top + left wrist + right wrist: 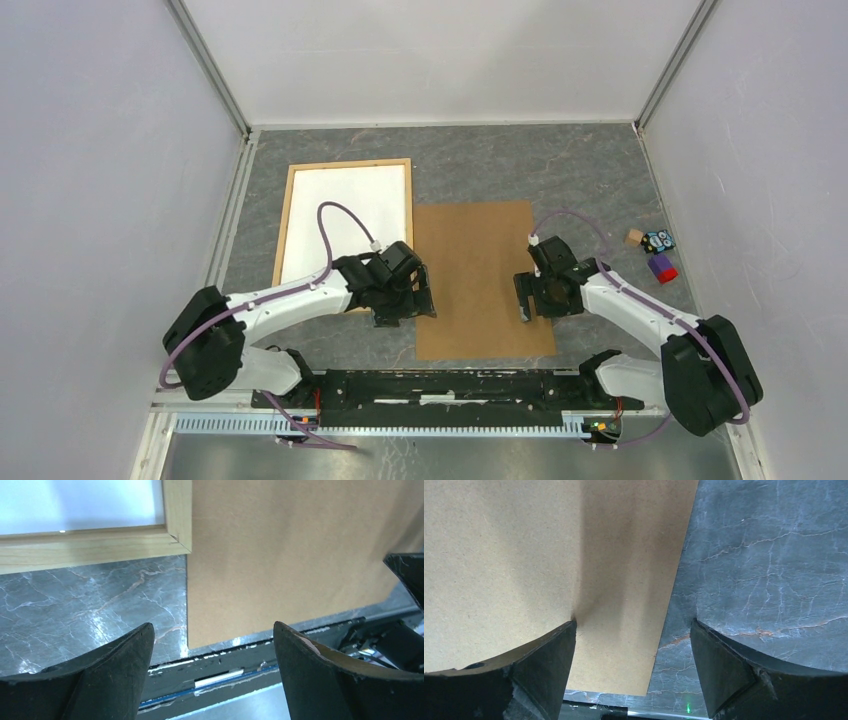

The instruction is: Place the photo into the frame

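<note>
From above, the frame (350,163) lies at the table's (560,170) far left with a white sheet (345,220) filling it. No flowered photo shows in any view, and whether that sheet is its back cannot be told. A brown board (480,270) lies just beside the frame, with the left gripper (405,308) and right gripper (543,300) at its side edges.

In the left wrist view the fingers stand wide apart, straddling the board's near-left corner, close to the frame's corner.

In the right wrist view the fingers are likewise apart, one over the board and one over bare table.

The likely risk is that closing here lifts or shoves the board, which could knock the frame askew.
</note>
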### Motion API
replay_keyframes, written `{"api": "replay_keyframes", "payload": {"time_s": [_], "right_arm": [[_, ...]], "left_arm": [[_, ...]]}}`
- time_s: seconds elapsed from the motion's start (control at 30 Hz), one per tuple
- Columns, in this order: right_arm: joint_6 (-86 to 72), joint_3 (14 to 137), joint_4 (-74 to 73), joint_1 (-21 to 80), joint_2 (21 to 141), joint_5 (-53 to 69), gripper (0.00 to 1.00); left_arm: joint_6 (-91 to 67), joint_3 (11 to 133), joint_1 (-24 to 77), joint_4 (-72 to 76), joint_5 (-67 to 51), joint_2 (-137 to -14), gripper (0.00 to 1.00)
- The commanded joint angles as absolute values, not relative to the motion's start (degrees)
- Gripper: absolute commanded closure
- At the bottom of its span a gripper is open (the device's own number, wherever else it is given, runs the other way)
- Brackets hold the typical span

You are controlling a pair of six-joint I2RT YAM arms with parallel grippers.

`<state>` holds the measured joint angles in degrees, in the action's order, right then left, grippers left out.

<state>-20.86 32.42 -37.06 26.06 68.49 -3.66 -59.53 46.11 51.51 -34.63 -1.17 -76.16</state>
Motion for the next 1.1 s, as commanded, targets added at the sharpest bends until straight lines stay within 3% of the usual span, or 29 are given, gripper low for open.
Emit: {"api": "replay_keyframes", "payload": {"time_s": [0.0,0.53,1.07], "right_arm": [[-20.8,33.6,-37.4,26.8,69.6,-1.9,0.12],[-22.2,28.5,-32.0,27.1,68.7,4.2,0.14],[-26.9,21.8,-26.1,27.1,63.1,7.4,0.14]], "left_arm": [[-64.3,45.3,51.9,-32.2,1.6,-78.9,0.06],[-73.3,37.2,51.8,-9.7,-8.7,-86.8,0.07],[-69.3,45.8,51.8,-1.2,-13.5,-84.8,0.07]]}}
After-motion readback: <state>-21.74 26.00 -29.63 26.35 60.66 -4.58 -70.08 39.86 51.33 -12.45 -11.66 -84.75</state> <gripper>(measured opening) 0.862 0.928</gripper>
